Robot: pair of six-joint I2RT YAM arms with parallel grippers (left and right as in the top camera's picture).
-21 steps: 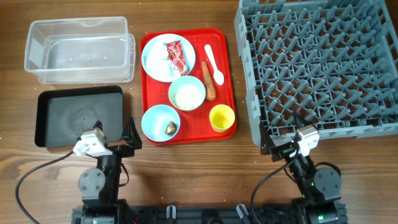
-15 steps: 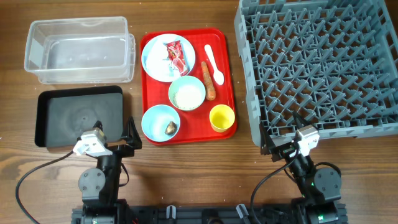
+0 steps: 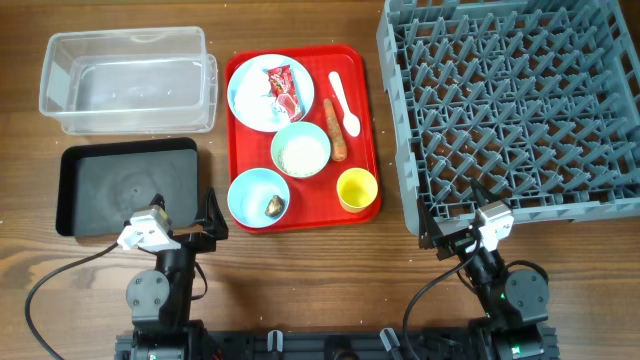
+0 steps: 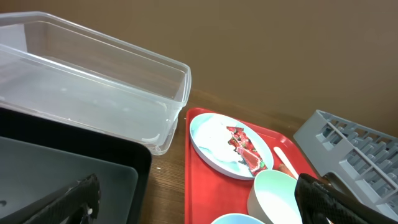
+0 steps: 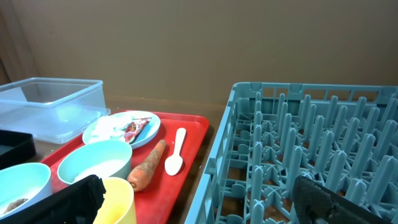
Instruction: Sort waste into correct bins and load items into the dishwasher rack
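Observation:
On the red tray (image 3: 300, 215) a pale blue plate (image 3: 250, 105) holds a red wrapper (image 3: 283, 86) and white tissue (image 3: 262, 88). A pale green bowl (image 3: 300, 150) holds rice. A pale blue bowl (image 3: 252, 195) holds a brown lump (image 3: 274, 205). A carrot stick (image 3: 335, 132) and a yellow cup (image 3: 356, 188) lie beside them. Only one blue bowl shows. The clear tub (image 3: 125, 80) and black tray (image 3: 120, 185) are left, the grey rack (image 3: 520, 110) right. My left gripper (image 3: 185, 222) (image 4: 199, 205) and right gripper (image 3: 455, 222) (image 5: 199, 202) are open and empty near the front edge.
A white plastic spoon (image 3: 343, 100) lies on the red tray next to the carrot stick. Bare wooden table (image 3: 320, 270) runs along the front between the two arms. The rack's near corner sits just left of my right gripper.

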